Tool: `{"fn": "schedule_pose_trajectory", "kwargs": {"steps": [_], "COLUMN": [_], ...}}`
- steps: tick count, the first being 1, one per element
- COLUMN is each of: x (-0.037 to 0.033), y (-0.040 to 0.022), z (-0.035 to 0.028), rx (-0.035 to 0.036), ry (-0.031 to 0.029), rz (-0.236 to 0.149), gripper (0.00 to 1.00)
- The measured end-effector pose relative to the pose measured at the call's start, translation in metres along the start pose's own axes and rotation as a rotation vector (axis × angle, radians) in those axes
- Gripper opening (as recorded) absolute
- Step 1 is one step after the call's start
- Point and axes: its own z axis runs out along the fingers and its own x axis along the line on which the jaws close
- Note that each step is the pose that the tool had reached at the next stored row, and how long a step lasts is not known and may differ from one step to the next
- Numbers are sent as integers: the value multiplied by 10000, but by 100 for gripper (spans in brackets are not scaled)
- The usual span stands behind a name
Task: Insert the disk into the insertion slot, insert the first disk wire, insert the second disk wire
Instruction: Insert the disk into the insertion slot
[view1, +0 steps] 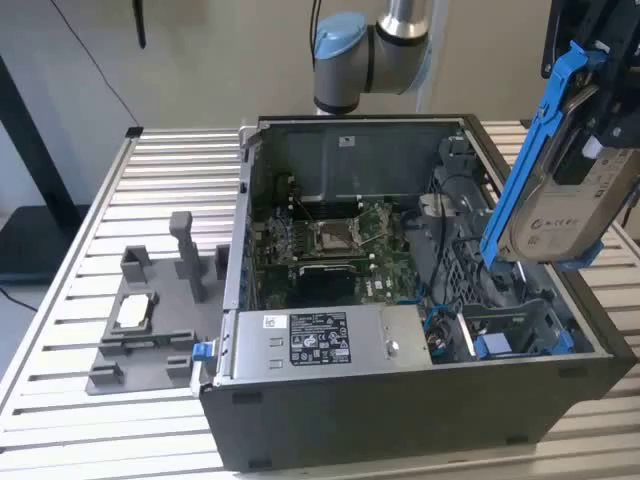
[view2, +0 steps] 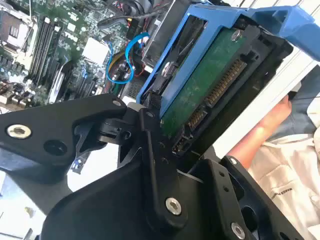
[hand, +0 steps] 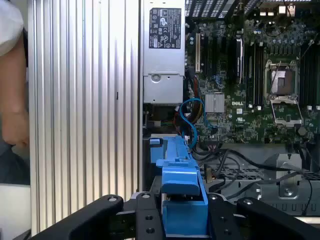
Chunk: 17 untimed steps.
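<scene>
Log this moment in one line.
pincer: shut on disk | disk: held aloft over case, exterior view's right | inserted: no

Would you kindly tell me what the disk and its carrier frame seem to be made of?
The disk: grey-silver body, probably metal, dull sheen; underside a green circuit board with gold-looking contacts. Its carrier frame: bright blue, smooth, moulded ribs, likely plastic.

Disk (view1: 568, 205) above PC case (view1: 400, 415), exterior view's right.
</scene>
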Motion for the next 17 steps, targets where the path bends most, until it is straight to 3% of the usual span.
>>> {"fn": "schedule_pose_trajectory", "kwargs": {"steps": [7, 17], "x": [0, -1], "y": [0, -30], "z": [7, 89], "rx": [0, -14], "ry": [0, 2], "rz": [0, -36], "gripper": [33, 33]}}
